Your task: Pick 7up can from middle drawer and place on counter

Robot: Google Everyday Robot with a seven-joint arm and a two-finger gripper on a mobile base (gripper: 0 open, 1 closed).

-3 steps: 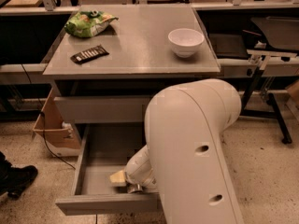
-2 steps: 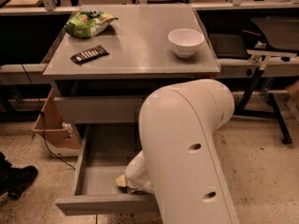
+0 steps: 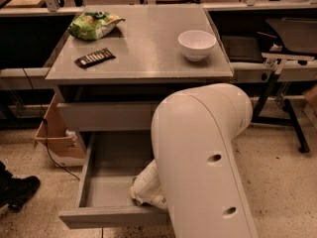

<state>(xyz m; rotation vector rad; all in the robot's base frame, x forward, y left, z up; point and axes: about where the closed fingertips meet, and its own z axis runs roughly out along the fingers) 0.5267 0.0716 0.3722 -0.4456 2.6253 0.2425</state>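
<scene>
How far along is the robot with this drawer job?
Done: the wide grey metal middle drawer stands open. In hand: the big white arm reaches into it, the gripper low near the drawer's front, mostly hidden. Left: the flat grey metal counter holds a white bowl, a green snack bag and a dark bar, but no can; none shows anywhere, so lifting and placing remain.
</scene>
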